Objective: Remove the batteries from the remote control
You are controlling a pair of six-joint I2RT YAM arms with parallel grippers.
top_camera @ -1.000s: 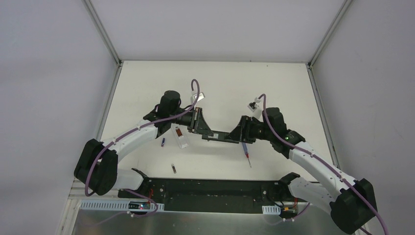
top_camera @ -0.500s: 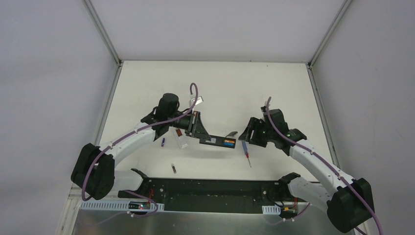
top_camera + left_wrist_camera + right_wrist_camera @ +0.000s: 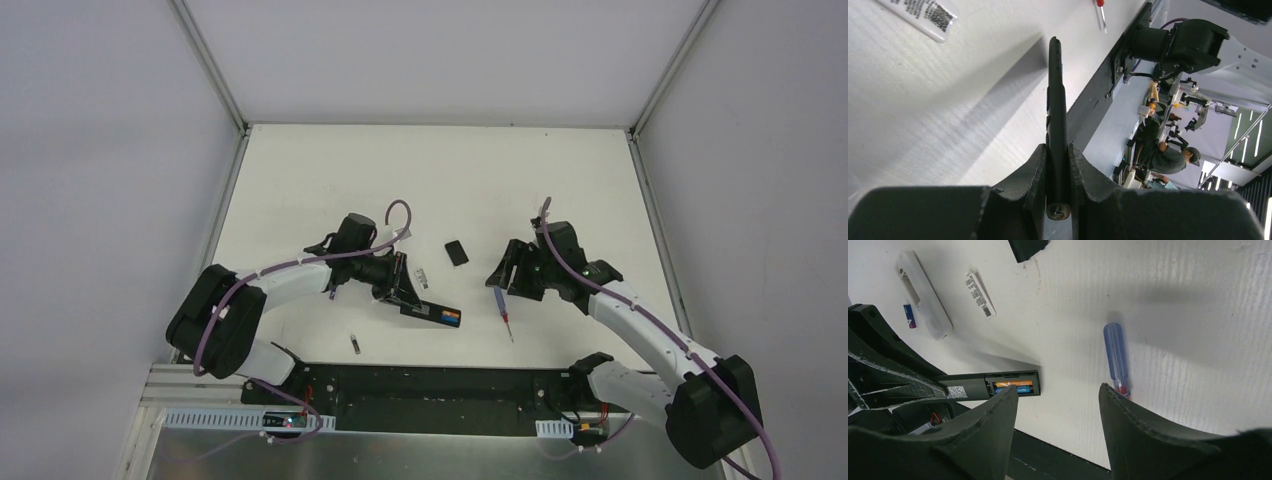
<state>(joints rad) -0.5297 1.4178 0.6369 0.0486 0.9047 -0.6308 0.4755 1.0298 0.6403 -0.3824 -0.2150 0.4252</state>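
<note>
The black remote sits slanted, its left end clamped in the left gripper. Its right end has an open compartment showing orange and blue batteries. Whether it rests on the white table cannot be told. A small black cover lies flat beyond the remote's right end, and a small silvery piece lies just beyond its middle. A dark loose cell lies nearer than the remote, off its left end. To the remote's right, apart from it, the right gripper hangs above the blue-handled screwdriver.
</note>
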